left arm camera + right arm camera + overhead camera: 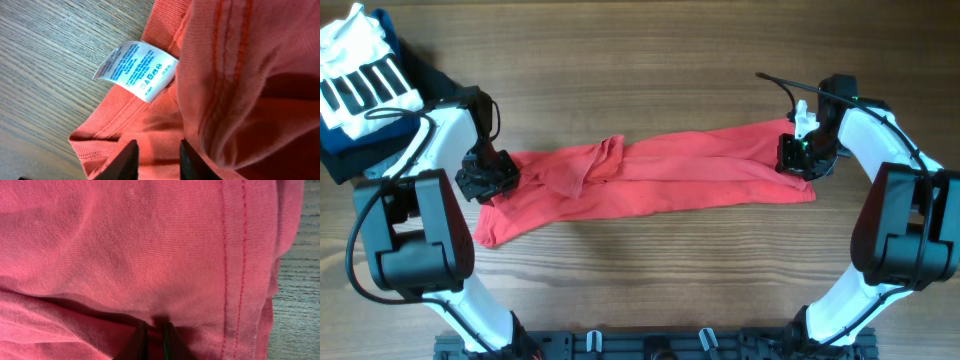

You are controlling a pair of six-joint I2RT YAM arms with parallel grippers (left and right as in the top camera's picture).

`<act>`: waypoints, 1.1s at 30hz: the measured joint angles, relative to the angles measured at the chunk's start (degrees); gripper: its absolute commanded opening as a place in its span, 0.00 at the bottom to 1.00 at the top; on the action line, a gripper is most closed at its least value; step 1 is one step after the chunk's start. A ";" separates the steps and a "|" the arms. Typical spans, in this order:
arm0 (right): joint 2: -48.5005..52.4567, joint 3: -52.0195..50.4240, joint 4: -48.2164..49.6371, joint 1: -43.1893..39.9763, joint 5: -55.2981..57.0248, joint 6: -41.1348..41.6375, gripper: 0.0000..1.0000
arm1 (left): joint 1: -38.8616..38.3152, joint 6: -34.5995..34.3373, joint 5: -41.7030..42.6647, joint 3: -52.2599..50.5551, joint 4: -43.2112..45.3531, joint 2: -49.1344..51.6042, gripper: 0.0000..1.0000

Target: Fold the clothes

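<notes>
The red T-shirt lies bunched into a long band across the middle of the wooden table, its long axis running left to right and tilted a little, the left end lower in the frame than the right. At the band's right end the right pincer is nipped tight on a fold of the red cloth beside a stitched hem. At the left end the left pincer stands narrow with cloth between its fingers, below the white care label; whether it grips I cannot tell.
</notes>
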 measured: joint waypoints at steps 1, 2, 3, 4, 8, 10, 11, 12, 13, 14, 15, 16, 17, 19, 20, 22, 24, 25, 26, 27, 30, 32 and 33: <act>0.00 0.00 0.02 0.00 0.00 0.00 0.11 | 0.00 -0.02 0.02 -0.04 0.17 -0.42 0.34; 0.00 0.00 0.02 0.00 0.00 0.00 0.11 | 0.00 -0.04 0.04 -0.09 0.57 -1.31 0.38; 0.00 0.00 0.02 0.00 0.00 0.00 0.11 | 0.00 -0.22 0.26 -0.13 1.29 -2.95 0.42; 0.00 0.00 0.02 0.00 0.00 0.00 0.11 | 0.00 -0.24 0.66 -0.15 2.10 -4.83 0.47; 0.00 0.00 0.20 0.00 0.00 0.00 0.11 | 0.00 -0.61 3.13 -0.24 5.62 -12.11 0.52; 0.00 0.00 0.28 0.00 0.00 0.00 0.11 | 0.00 -0.83 3.76 -0.24 6.12 -14.69 0.51; 0.00 0.00 0.37 0.00 0.00 0.00 0.11 | 0.00 -1.07 4.02 -0.24 6.16 -15.19 0.51; 0.00 0.00 0.39 0.00 0.00 0.00 0.11 | 0.00 -1.29 4.17 -0.24 6.16 -15.21 0.51; 0.00 0.00 0.39 0.00 0.00 0.00 0.11 | 0.00 -1.62 4.39 -0.26 6.21 -14.88 0.51; 0.00 0.00 0.37 0.00 0.00 0.00 0.11 | 0.00 -2.01 4.52 -0.37 6.49 -14.58 0.51; 0.00 0.00 0.39 0.00 0.00 0.00 0.11 | 0.00 -2.43 4.66 -0.55 6.91 -14.27 0.51; 0.00 0.00 0.37 0.00 0.00 0.00 0.11 | 0.00 -3.43 4.83 -1.25 7.67 -13.60 0.50; 0.00 0.00 0.39 0.00 0.00 0.00 0.11 | 0.00 -4.07 4.85 -1.88 8.61 -13.18 0.50; 0.00 0.00 0.39 0.00 0.00 0.00 0.11 | 0.00 -4.98 4.90 -3.08 9.66 -12.09 0.50; 0.00 0.00 0.37 0.00 0.00 0.00 0.11 | 0.00 -5.33 5.01 -3.78 10.25 -11.30 0.49; 0.00 0.00 0.39 0.00 0.00 0.00 0.12 | 0.00 -5.81 5.05 -5.07 11.43 -9.55 0.46; 0.00 0.00 0.39 0.00 0.00 0.00 0.11 | 0.00 -6.21 5.05 -5.51 12.15 -8.11 0.41; 0.00 0.00 0.37 0.00 0.00 0.00 0.11 | 0.00 -6.40 5.05 -5.51 12.39 -7.39 0.39; 0.00 0.00 0.37 0.00 0.00 0.00 0.11 | 0.00 -6.51 5.05 -5.51 12.48 -6.75 0.34; 0.00 0.00 0.37 0.00 0.00 0.00 0.11 | 0.00 -6.58 5.05 -5.51 12.41 -6.25 0.26; 0.00 0.00 0.37 0.00 0.00 0.00 0.12 | 0.00 -7.21 5.22 -5.55 12.46 -5.84 0.12; 0.00 0.00 0.37 0.00 0.00 0.00 0.11 | 0.00 -7.26 5.20 -5.55 12.59 -5.84 0.06; 0.00 0.00 0.37 0.00 0.00 0.00 0.11 | 0.00 -7.08 5.16 -5.55 12.55 -5.84 0.05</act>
